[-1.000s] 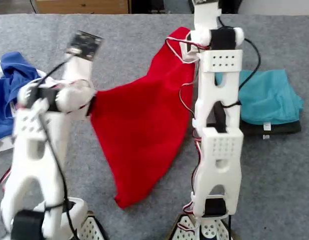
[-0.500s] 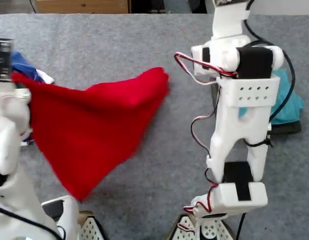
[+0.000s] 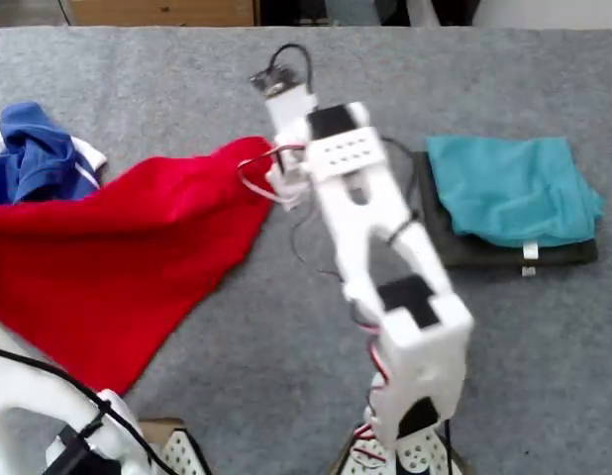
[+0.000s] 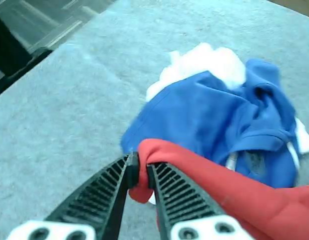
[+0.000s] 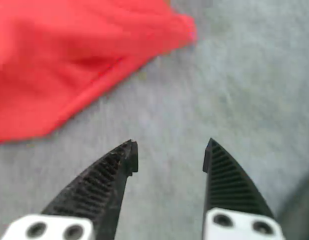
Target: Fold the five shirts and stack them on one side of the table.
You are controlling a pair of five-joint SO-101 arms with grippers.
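The red shirt [image 3: 118, 257] lies spread over the left half of the table, one corner pointing toward the middle. My left gripper [image 4: 139, 172] is shut on a bunched edge of the red shirt [image 4: 234, 195], just in front of the crumpled blue shirt [image 4: 219, 120] and a white shirt [image 4: 204, 60]. My right arm [image 3: 346, 168] leans left over the table, by the red corner. My right gripper [image 5: 169, 152] hangs open above bare grey cloth, a short way from the red shirt [image 5: 69, 55], with nothing between its fingers.
A folded teal shirt [image 3: 509, 188] rests on a folded dark shirt [image 3: 464, 247] at the right side. The blue shirt [image 3: 34, 158] sits bunched at the far left. Grey table [image 3: 286, 327] shows between the red shirt and the stack.
The red shirt has been dragged left by my left gripper and now lies low and spread. My right arm, away from the shirt half a second ago, has swung left toward its corner.
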